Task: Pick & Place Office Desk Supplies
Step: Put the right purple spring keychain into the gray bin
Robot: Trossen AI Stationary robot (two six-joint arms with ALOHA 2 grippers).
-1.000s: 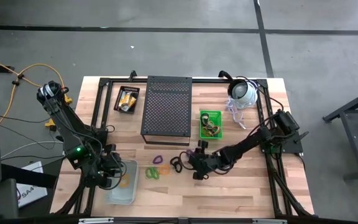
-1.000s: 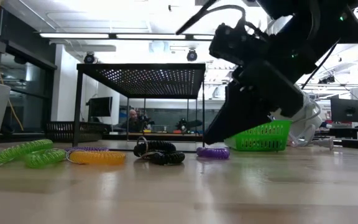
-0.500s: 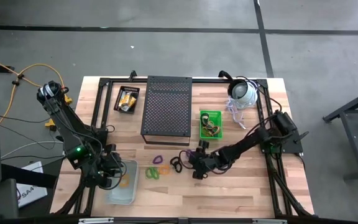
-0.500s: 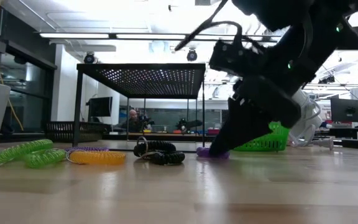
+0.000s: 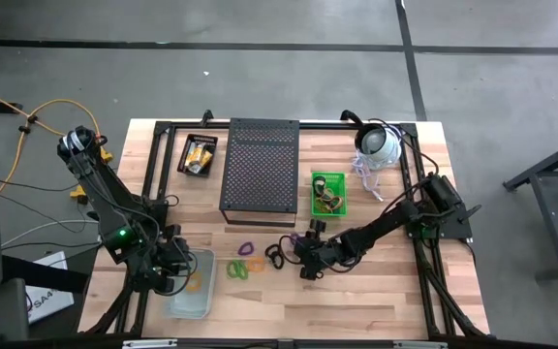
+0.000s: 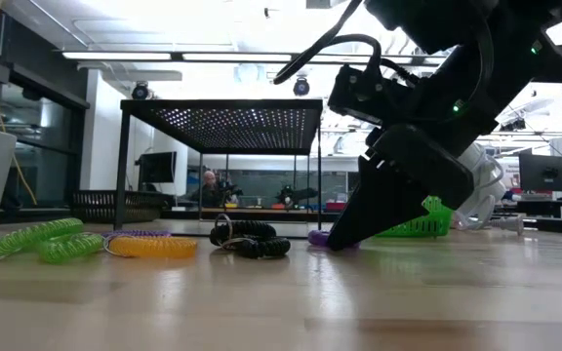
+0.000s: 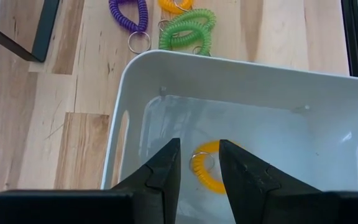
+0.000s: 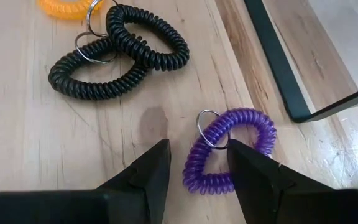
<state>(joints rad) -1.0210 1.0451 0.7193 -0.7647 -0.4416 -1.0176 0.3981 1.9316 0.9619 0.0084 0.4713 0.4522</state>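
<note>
A purple coil loop with a metal ring [image 8: 229,149] lies flat on the wood near the table's middle, also visible in the low view [image 6: 317,237]. My right gripper [image 8: 197,168] is open and low over it, one finger on each side of its near end. Two black loops [image 8: 120,53] lie beside it. Green loops [image 6: 37,239], an orange loop [image 6: 154,246] and another purple loop [image 7: 129,15] lie farther left. My left gripper [image 7: 197,168] hangs open over the white bin [image 7: 241,81]. An orange loop [image 7: 205,174] lies on the bin's floor. My right gripper comes slanting down from the table's right, with its fingertips [image 6: 344,239] at table height around the purple loop's near end [image 8: 201,177]. I cannot tell whether either finger touches the coil. The loop lies flat on the wood.
A black mesh riser [image 5: 260,165] stands at the far middle. A green basket [image 5: 327,194] holding loops is to its right, and a black tray of yellow packets [image 5: 199,155] to its left. A white dome device with a cable [image 5: 378,143] sits far right. A black frame runs along the table's edges.
My right gripper has come down onto the table at the purple loop, and in the low view it now hides most of that loop. The loop has stayed where it was. My left arm has kept still.
</note>
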